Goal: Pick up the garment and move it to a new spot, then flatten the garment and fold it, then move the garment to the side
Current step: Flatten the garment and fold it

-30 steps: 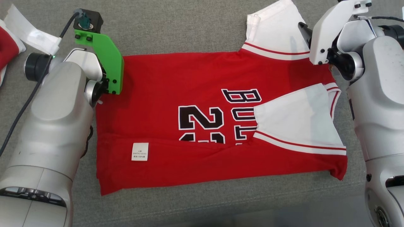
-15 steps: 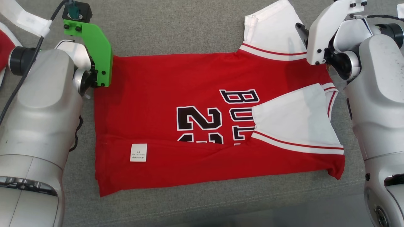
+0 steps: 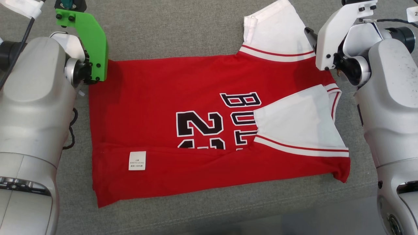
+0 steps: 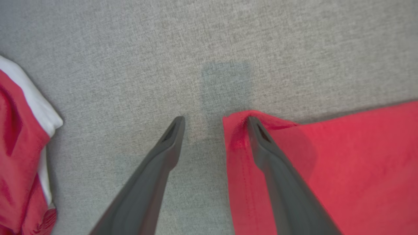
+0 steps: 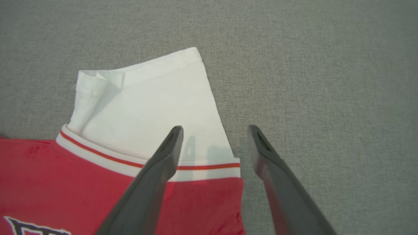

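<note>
Our left pincer [image 4: 214, 119] is spread, one finger over a corner of the red garment [image 3: 147, 91]. Our right pincer [image 5: 215, 129] gapes astride the edge of its white sleeve [image 5: 147, 107]. The garment lies partly folded on the counter [image 3: 196, 29], with bare grey cloth beyond each edge. We read "BU" and "2"; the label [image 3: 137, 160] has print too small to read.

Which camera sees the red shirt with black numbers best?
The head view: the red jersey with white sleeves lies there nearly whole, on grey fabric. The left wrist view catches one red corner; the right wrist view catches a white sleeve and its red stripe.
</note>
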Available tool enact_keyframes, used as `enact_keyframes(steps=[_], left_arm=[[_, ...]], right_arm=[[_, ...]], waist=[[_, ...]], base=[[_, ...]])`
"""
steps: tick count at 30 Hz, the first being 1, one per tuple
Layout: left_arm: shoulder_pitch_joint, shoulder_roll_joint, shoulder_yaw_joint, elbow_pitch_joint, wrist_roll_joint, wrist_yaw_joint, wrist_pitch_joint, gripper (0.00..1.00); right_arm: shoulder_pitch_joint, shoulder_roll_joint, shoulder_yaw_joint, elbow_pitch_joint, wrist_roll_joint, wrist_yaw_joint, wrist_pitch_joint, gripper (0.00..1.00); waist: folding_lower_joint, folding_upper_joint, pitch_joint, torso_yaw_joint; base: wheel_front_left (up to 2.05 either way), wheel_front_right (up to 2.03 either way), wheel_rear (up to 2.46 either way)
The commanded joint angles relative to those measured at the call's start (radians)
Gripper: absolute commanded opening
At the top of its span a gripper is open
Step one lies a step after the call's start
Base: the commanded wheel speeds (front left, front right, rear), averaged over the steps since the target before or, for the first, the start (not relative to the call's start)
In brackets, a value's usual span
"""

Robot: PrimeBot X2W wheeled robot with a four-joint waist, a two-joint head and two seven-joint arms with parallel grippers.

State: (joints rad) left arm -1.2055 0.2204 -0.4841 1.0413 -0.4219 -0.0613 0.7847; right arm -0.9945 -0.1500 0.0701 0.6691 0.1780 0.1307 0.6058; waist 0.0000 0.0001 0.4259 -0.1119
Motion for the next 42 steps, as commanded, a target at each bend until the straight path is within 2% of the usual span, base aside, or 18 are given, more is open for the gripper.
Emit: enact_keyframes(steps=[1,4,7,8,9,13,15,19,25,26,27,28,29,35,42], left_arm=[[-0.006,0.011,0.002,0.004,-0.007,0.011,0.020,0.79],[0.004,0.012,0.004,-0.007,-0.015,0.014,0.034,0.71],[0.009,0.019,0.002,-0.020,-0.017,0.020,0.037,0.58],[0.014,0.020,0.002,-0.020,-0.019,0.021,0.043,0.49],[0.018,0.023,0.000,-0.021,-0.020,0.024,0.048,0.45],[0.030,0.027,-0.001,-0.025,-0.025,0.029,0.060,0.35],[0.033,0.029,-0.002,-0.033,-0.028,0.033,0.066,0.36],[0.044,0.024,0.000,-0.047,-0.041,0.037,0.076,0.49],[0.069,0.010,0.009,-0.065,-0.067,0.030,0.088,0.44],[0.070,0.010,0.009,-0.070,-0.069,0.029,0.087,0.40],[0.072,0.011,0.007,-0.075,-0.069,0.028,0.083,0.31],[0.073,0.015,0.005,-0.081,-0.066,0.028,0.076,0.09],[0.073,0.020,0.003,-0.084,-0.062,0.031,0.070,0.00],[0.073,0.044,-0.008,-0.102,-0.047,0.052,0.040,0.00],[0.069,0.045,-0.012,-0.113,-0.057,0.054,0.051,0.00]], right_arm=[[0.009,-0.003,-0.001,0.004,-0.004,0.000,-0.003,1.00],[0.007,-0.003,0.001,0.004,-0.006,0.000,-0.001,1.00],[0.003,-0.002,0.000,0.001,-0.005,0.000,-0.004,1.00],[0.004,-0.001,0.001,0.002,-0.005,0.000,-0.007,1.00],[0.006,0.000,0.002,0.003,-0.004,0.000,-0.008,1.00],[0.009,0.000,0.007,0.005,-0.002,0.000,-0.008,1.00],[0.007,-0.002,0.008,0.004,-0.001,0.000,-0.005,1.00],[0.001,-0.009,0.004,-0.001,-0.002,0.000,-0.002,1.00],[-0.002,-0.003,0.002,-0.003,-0.006,0.000,0.001,1.00],[-0.003,-0.002,0.003,-0.002,-0.006,0.000,0.002,1.00],[-0.004,-0.001,0.004,-0.002,-0.005,0.000,0.002,1.00],[-0.006,0.001,0.005,-0.003,-0.005,0.000,0.001,1.00],[-0.007,0.000,0.005,-0.002,-0.005,0.000,-0.001,1.00],[-0.013,-0.003,0.006,0.002,-0.010,0.000,-0.002,1.00],[-0.079,0.010,-0.018,0.020,-0.023,0.000,0.034,1.00]], waist=[[0.0000,-0.0001,0.000,-0.002],[0.0000,-0.0001,0.002,-0.003],[0.0000,-0.0001,0.007,-0.006],[0.0000,-0.0001,0.007,-0.007],[0.0000,-0.0001,0.007,-0.009],[0.0000,-0.0001,0.009,-0.013],[0.0000,-0.0001,0.012,-0.013],[0.0000,-0.0001,0.018,-0.009],[0.0000,-0.0001,0.019,-0.008],[0.0000,-0.0001,0.020,-0.009],[0.0000,-0.0001,0.021,-0.009],[0.0000,-0.0001,0.021,-0.010],[0.0000,-0.0001,0.021,-0.011],[0.0000,-0.0001,0.014,-0.012],[0.0000,-0.0001,0.021,-0.002]], base=[[0.00,0.00,0.00],[0.00,0.00,0.00],[0.00,0.00,0.00],[0.00,0.00,0.00],[0.00,0.00,0.00],[0.00,0.00,0.00],[0.00,0.00,0.00],[0.00,0.00,0.00],[0.00,0.00,0.00],[0.00,0.00,0.00],[0.00,0.00,0.00],[0.00,0.00,0.00],[0.00,0.00,0.00],[0.00,0.00,0.00],[0.00,0.00,0.00]])
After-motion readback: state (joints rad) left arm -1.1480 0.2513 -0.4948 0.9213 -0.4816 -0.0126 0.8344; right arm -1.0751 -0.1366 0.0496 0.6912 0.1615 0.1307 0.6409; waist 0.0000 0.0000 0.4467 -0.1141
